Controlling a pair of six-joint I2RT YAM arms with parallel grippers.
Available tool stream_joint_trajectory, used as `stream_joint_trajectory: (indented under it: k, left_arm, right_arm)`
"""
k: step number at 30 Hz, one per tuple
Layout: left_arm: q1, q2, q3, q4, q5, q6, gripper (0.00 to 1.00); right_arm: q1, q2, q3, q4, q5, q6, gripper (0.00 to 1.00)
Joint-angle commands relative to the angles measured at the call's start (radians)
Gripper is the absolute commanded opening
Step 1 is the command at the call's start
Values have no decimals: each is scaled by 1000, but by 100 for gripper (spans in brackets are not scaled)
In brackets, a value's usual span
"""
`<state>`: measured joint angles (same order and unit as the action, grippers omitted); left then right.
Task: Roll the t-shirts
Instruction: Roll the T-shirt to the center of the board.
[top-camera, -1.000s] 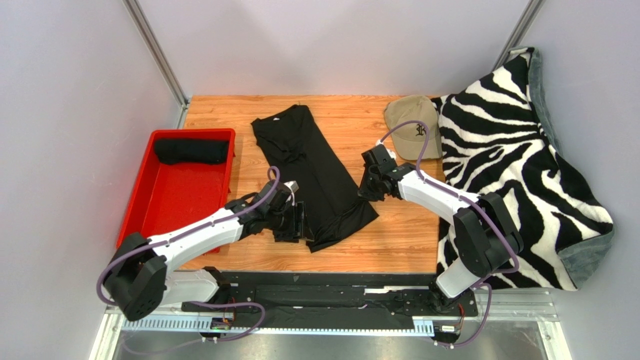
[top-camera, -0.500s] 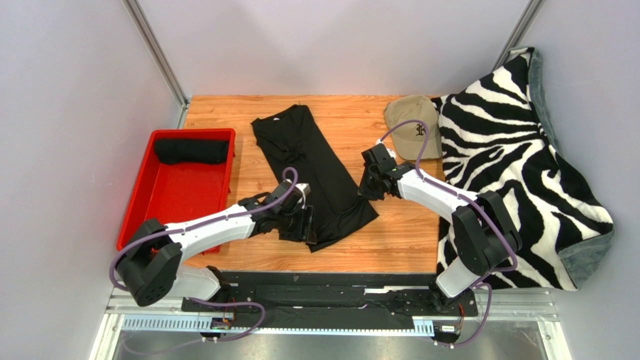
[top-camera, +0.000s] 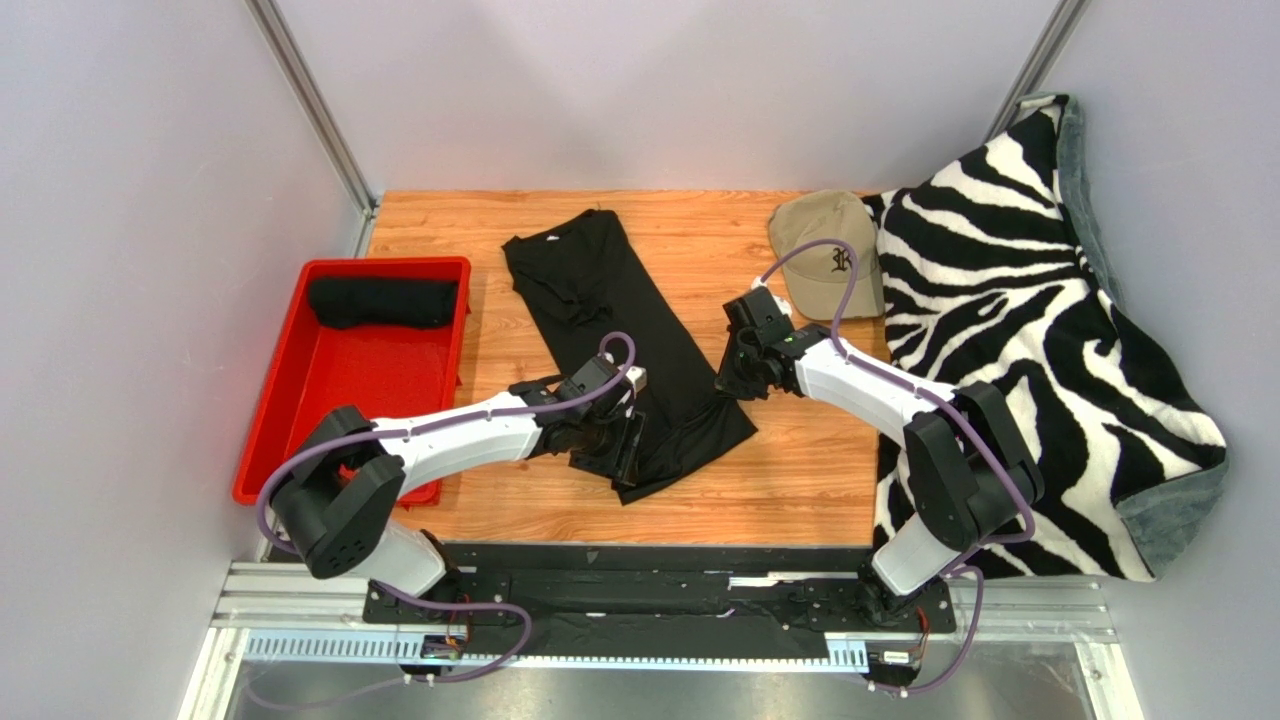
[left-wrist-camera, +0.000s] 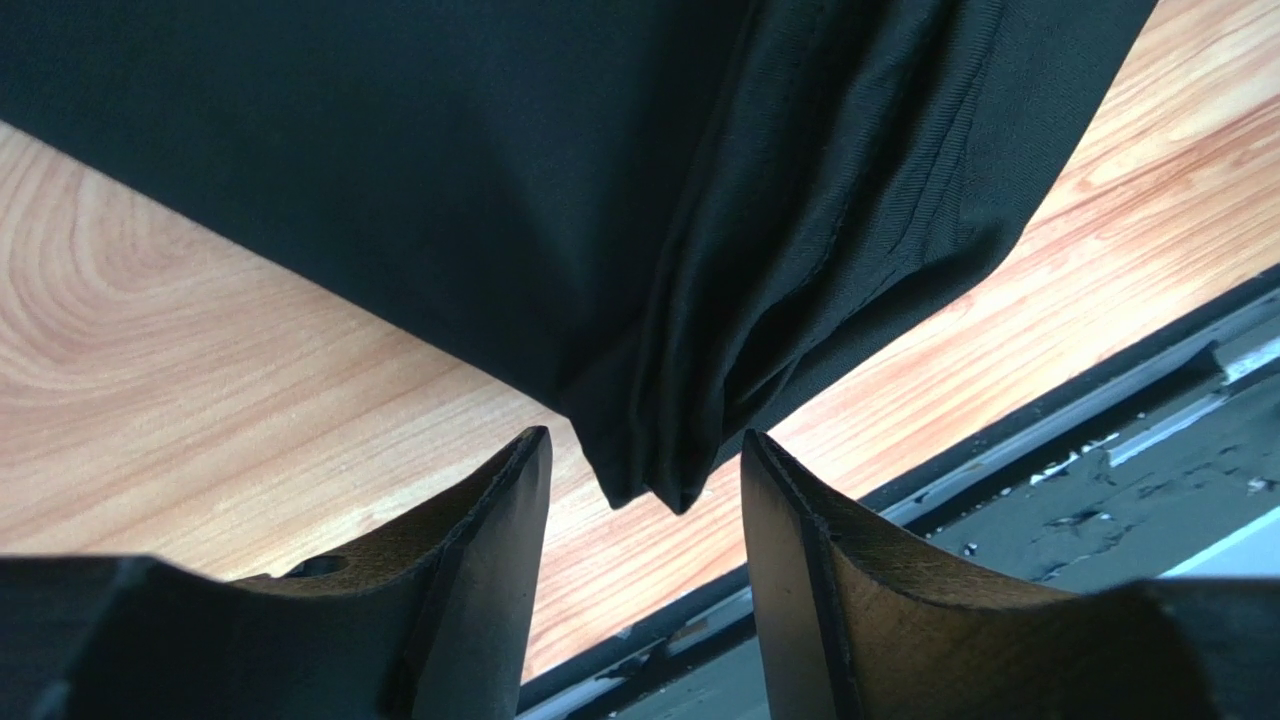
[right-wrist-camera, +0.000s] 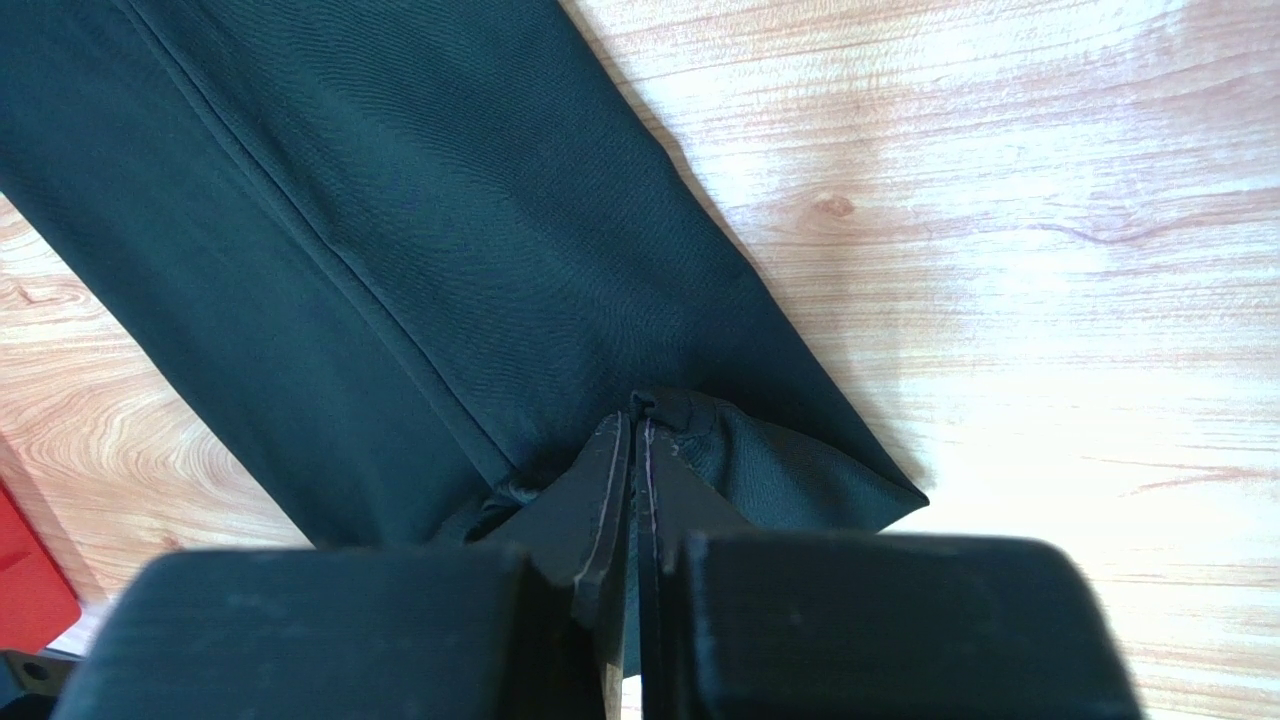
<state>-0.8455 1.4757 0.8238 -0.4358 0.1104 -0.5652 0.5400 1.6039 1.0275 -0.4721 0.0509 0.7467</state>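
1. black t-shirt (top-camera: 616, 323) lies flat and lengthwise on the wooden table (top-camera: 781, 465), collar at the far end, hem toward the arms.
2. left gripper (left-wrist-camera: 646, 450) is at the near-left hem corner, jaws spread. the corner of the cloth sits in the gap between the fingers (left-wrist-camera: 481, 525), not clamped.
3. right gripper (right-wrist-camera: 633, 428) is at the shirt's near-right edge, jaws pressed together on a small pucker of fabric (cloth bunches up right at the tips).
4. red tray (top-camera: 353, 393) sits left of the shirt, with a rolled shirt (top-camera: 382, 302) at its far end.
5. tan cap (top-camera: 827, 255) lies far right on the table, beside a zebra blanket (top-camera: 1022, 300).
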Motion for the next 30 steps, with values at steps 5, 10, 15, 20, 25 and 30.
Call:
stream_joint_trajectory:
  k: [5,10,15,20,25,30]
  left_arm:
    - [-18,44,66,5,41,59,55]
    - [-21,61,64,14,52,60,51]
    - [-21,90,67,9,31,60,41]
    - [-21,75,89,-29,5,65,15]
    - [-20,34,133,-92,-38,73,4]
    - [-20,43,164,-142,-41,94,6]
  right_arm:
    - [-3,2,-4,52,3,-3,3]
    - [-5,-2,-14,55,1,-3,3]
    - [-3,-6,-20,59,0,0,3]
    - [-3,-15,-24,61,3,2,3]
    - [-5,-21,-27,67,1,0,3]
    - [-3,-19,-15,73,4,-1,3]
